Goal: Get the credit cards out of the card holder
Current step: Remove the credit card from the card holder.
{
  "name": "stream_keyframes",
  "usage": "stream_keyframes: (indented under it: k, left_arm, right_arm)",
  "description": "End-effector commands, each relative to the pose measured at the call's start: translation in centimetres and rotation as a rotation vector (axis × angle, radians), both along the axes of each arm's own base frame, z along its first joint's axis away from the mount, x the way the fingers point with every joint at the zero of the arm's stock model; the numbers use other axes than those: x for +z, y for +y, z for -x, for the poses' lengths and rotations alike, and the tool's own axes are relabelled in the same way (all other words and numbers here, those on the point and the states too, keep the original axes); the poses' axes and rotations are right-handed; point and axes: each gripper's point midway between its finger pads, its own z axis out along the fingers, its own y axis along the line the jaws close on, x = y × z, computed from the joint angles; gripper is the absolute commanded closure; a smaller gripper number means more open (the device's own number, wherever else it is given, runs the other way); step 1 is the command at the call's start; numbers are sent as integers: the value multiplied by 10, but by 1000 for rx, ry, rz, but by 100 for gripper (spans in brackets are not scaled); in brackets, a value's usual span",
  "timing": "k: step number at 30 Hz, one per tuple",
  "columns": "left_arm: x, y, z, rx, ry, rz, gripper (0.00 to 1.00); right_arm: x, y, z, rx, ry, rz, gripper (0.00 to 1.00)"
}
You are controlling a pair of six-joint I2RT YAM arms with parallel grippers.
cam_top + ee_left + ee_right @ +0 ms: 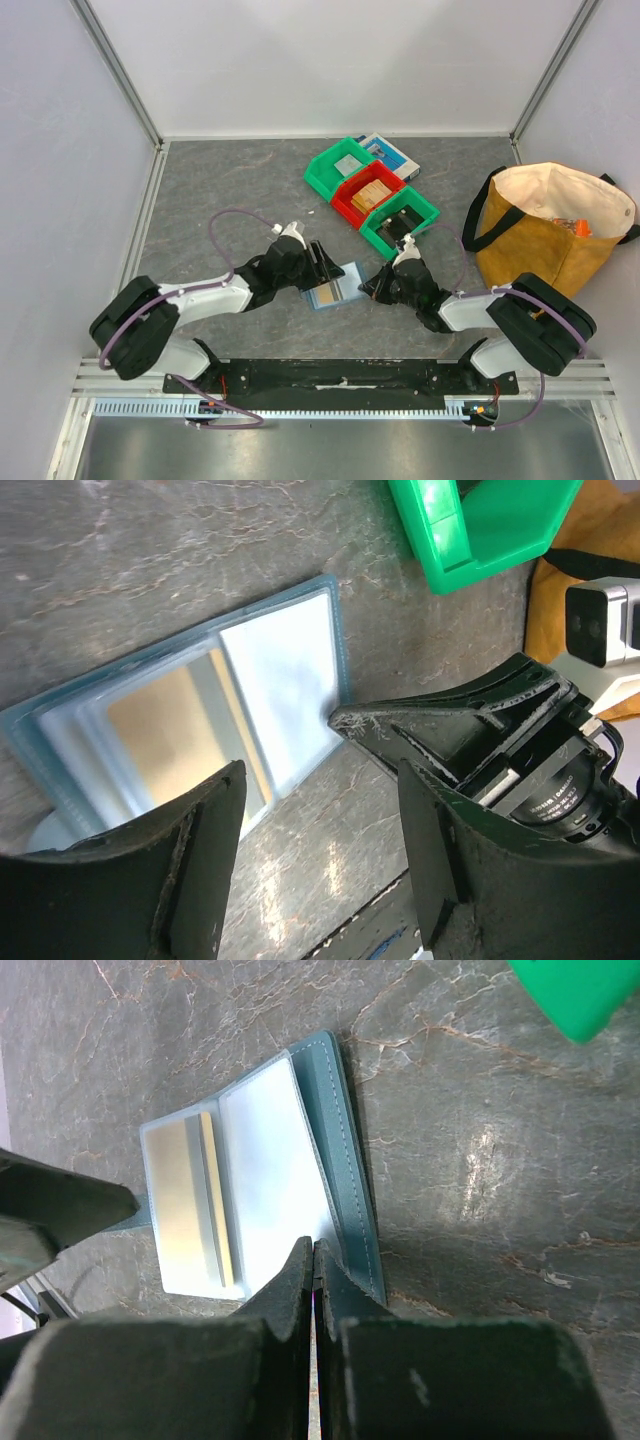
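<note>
The slate-blue card holder [335, 285] lies open on the table between my two grippers. Its clear sleeves face up, and a tan credit card [160, 730] shows inside one, with a grey card's edge [213, 1200] beside it. My left gripper [320, 780] hangs open above the holder's [333, 600] side, part of the holder showing between its fingers. My right gripper [314, 1245] is shut, its tips on the edge of the holder's [345, 1150] clear sleeve. Whether they pinch the sleeve I cannot make out.
Behind the holder stand a green bin [340, 168], a red bin [368, 195] and a second green bin [400, 220], the last close to my right arm. A blue-and-white flat box [392, 152] lies behind them. A tan tote bag [550, 235] stands at the right.
</note>
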Motion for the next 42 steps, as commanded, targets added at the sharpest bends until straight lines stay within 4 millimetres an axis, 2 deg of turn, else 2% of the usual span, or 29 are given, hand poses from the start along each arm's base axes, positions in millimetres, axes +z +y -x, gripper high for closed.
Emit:
stream_keyframes:
  k: [1, 5, 7, 13, 18, 24, 31, 35, 42]
  left_arm:
    - [1, 31, -2, 80, -49, -100, 31]
    - [5, 41, -5, 97, -78, -139, 31]
    - [4, 40, -6, 90, -75, -153, 31]
    - [-13, 43, -6, 94, -40, -206, 31]
    - [-18, 41, -8, 87, -32, -221, 31]
    - [-16, 37, -8, 73, -31, -205, 33]
    - [-5, 46, -11, 98, -59, -233, 34]
    - [0, 40, -13, 77, -74, -221, 34]
    - [-2, 34, -15, 66, -64, -219, 37]
  right_arm:
    - [-17, -5, 9, 4, 71, 36, 100]
    - [-18, -3, 10, 12, 77, 37, 100]
    - [-19, -2, 9, 14, 80, 37, 100]
    - [-18, -3, 10, 15, 78, 37, 100]
    - [-19, -3, 9, 15, 78, 41, 100]
    - [-20, -4, 10, 14, 81, 44, 100]
    - [-18, -3, 9, 14, 76, 41, 100]
    - [-19, -3, 9, 16, 79, 40, 100]
    - [-19, -2, 9, 21, 81, 40, 100]
